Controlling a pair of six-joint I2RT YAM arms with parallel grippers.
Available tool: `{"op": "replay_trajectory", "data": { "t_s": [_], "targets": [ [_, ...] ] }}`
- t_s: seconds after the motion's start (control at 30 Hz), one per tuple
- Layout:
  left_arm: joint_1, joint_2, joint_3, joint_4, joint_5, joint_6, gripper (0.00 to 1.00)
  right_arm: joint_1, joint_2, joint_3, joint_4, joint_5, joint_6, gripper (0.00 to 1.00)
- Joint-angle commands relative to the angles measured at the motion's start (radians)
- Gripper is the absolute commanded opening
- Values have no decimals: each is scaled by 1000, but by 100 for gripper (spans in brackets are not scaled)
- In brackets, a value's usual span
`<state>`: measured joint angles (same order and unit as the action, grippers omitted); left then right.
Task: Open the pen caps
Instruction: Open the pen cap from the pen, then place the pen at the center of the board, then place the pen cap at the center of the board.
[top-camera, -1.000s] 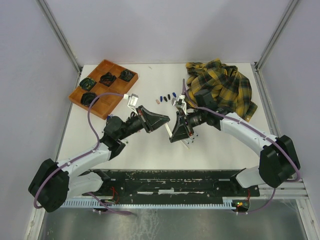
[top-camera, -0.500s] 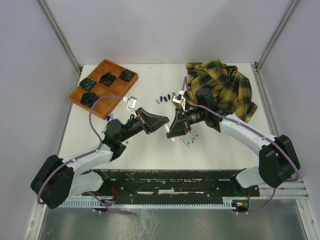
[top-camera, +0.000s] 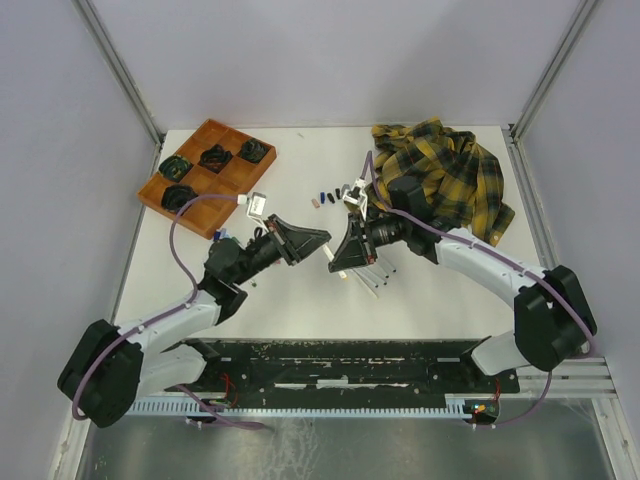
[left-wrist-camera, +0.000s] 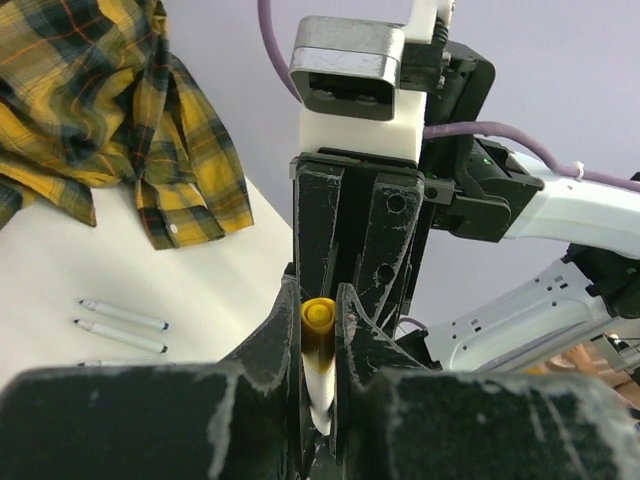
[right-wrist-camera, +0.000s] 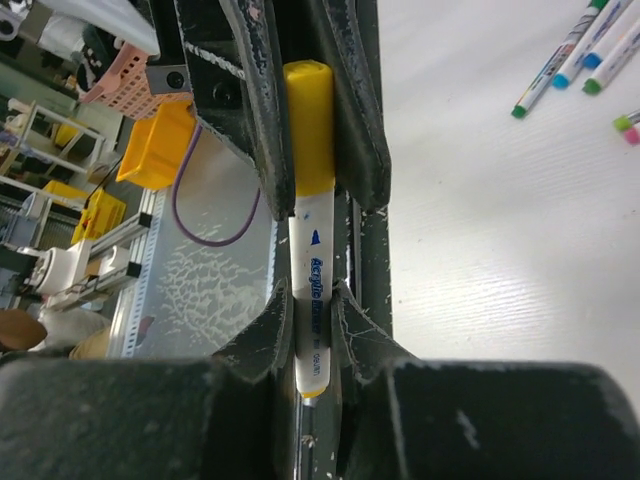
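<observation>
The step in hand is pulling the cap off one marker (right-wrist-camera: 310, 250), which is held between the two arms over the middle of the tabletop (top-camera: 290, 300). The left claw (left-wrist-camera: 318, 342) is clamped around the end that carries the yellow cap (right-wrist-camera: 308, 125). The right claw (right-wrist-camera: 308, 305) is closed on the white barrel a little further along. The cap sits fully on, flush against the barrel, so it is not yet off. As I judge it, the next move calls for both claws to grip firmly and draw apart straight along the marker, without bending it. Loose caps (top-camera: 333, 193) lie in a row just far of the claws. Other markers (top-camera: 377, 280) lie just near and right of them.
</observation>
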<state>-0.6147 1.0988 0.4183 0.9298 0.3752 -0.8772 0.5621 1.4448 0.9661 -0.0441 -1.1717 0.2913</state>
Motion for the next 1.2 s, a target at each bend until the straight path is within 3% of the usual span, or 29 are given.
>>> {"op": "replay_trajectory", "data": {
  "t_s": [0.0,0.3,0.7,0.93,1.17],
  "targets": [
    [140,-49,65,29,-74,0,3,6,14,1,-35,-3,-3,0],
    [355,-63,161,-12,-53,-7,3,48,75,30,-108,11,-43,0],
    [378,-55,117,-220,-70,64,3,53,92,62,-224,145,-110,0],
    [378,104,154,-344,-55,82,3,91,114,94,-337,427,-167,0],
    [375,369,287,-488,-108,50,3,164,215,161,-464,803,-88,0]
  ]
}}
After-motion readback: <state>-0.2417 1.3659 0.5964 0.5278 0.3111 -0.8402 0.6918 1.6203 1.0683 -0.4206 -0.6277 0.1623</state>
